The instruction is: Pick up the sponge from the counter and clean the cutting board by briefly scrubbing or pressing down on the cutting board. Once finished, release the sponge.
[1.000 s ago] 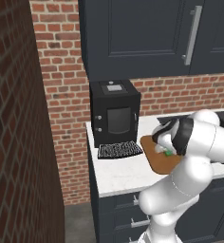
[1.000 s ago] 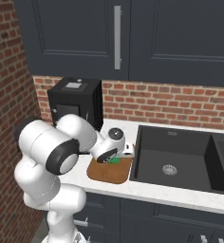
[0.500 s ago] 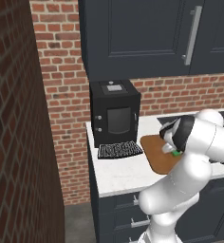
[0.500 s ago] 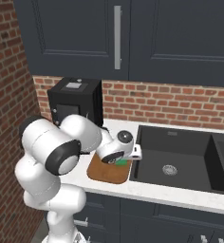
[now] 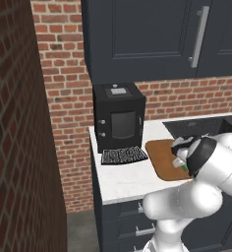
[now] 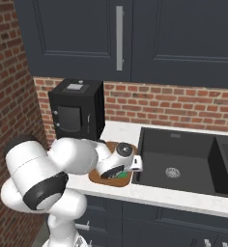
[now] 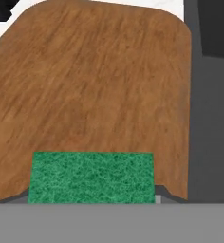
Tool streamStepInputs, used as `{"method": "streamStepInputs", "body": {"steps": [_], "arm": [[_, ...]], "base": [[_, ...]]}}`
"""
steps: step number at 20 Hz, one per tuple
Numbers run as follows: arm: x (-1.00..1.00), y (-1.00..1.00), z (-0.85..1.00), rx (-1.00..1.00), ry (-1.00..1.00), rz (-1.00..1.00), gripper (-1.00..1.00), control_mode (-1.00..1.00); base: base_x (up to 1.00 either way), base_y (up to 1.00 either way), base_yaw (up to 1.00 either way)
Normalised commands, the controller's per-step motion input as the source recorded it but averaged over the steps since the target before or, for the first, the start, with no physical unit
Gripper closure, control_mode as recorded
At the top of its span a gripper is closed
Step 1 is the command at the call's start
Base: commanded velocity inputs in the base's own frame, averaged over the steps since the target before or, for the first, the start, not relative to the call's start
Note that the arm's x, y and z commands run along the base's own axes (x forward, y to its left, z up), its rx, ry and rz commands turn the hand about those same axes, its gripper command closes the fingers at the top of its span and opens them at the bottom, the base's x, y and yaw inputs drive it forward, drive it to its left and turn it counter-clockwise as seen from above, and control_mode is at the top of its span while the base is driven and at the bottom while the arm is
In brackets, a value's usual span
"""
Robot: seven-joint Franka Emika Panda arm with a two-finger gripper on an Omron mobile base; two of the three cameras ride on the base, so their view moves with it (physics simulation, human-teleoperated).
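The sponge (image 7: 92,176), gripped in the closed pincer (image 6: 120,170), has slid from mid cutting board (image 7: 90,90) toward its sink-side edge: scrubbing underway, release pending.

Table layout: board between the oven and the sink.

The cutting board (image 5: 162,158) lies on the table (image 5: 123,179), just right of the ribbed mat (image 5: 124,155) that sits in front of the small oven (image 5: 119,118). The sink (image 6: 176,166) is set into the table right beside the board's far edge. The sponge (image 7: 91,176) is held against the board, in the closed gripper (image 6: 120,170).
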Motion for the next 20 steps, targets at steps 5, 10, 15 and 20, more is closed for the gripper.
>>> {"method": "streamStepInputs", "body": {"steps": [5, 10, 15, 20], "arm": [[0.01, 0.29, 0.0, 0.0, 0.02, 0.0, 1.0, -1.0], [0.46, 0.29, 0.0, 0.0, 0.01, 0.0, 1.0, -1.0], [0.51, 0.2, 0.0, 0.0, 0.0, 0.0, 1.0, -1.0], [0.49, 0.15, 0.0, 0.0, 0.0, 0.0, 1.0, -1.0]], "base": [[0.0, 0.0, 0.0], [0.0, 0.0, 0.0], [0.0, 0.0, 0.0], [0.0, 0.0, 0.0]]}}
